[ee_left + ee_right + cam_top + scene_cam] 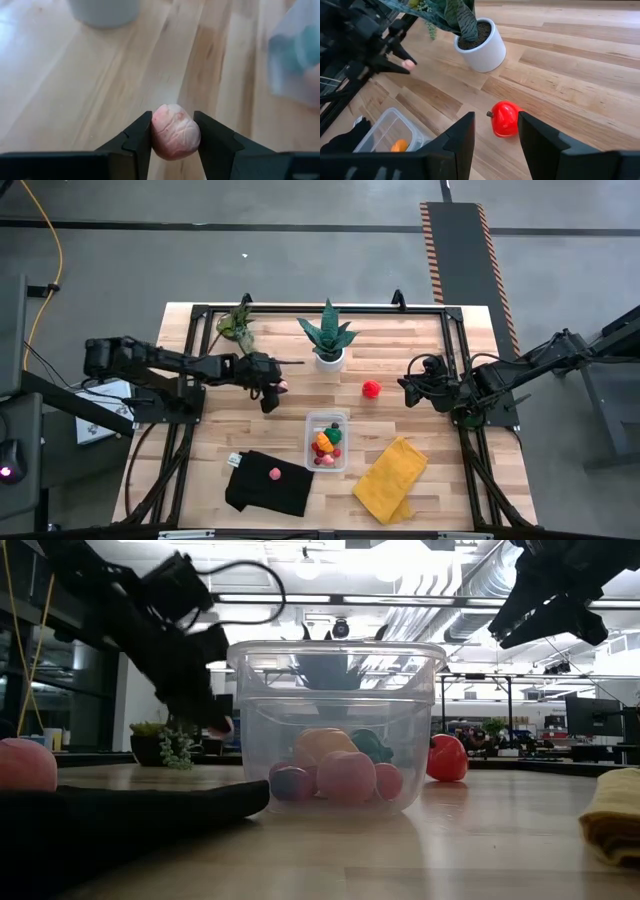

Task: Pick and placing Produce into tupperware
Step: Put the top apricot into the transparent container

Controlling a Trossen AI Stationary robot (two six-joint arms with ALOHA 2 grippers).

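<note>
Pale wood counter [420, 350] on a black frame, grey floor around it. Left hand [275, 388] is left of centre, raised off the counter, fingers clamped on a small pink fruit [175, 131]; the left wrist view shows the fruit pressed between both fingers [137, 140], and the low view shows it above the surface. Right hand [407, 388] hovers at the right side with its fingers parted and nothing between them; through that gap the right wrist view shows a red pepper [505, 118] lying on the counter, not touched. Clear container [327, 441] sits near the front centre, upright, no lid on it. Inside it: orange, green, red and pink pieces of produce [335, 770] piled on the bottom. Red pepper lies between the container and the right hand, toward the far side. Black cloth [268, 483] at front left carries one more pink piece [274, 473]. Yellow cloth [390, 478] lies at front right, just beside the container. White potted plant [328, 340] stands at far centre, a smaller plant [236, 325] to its left.
</note>
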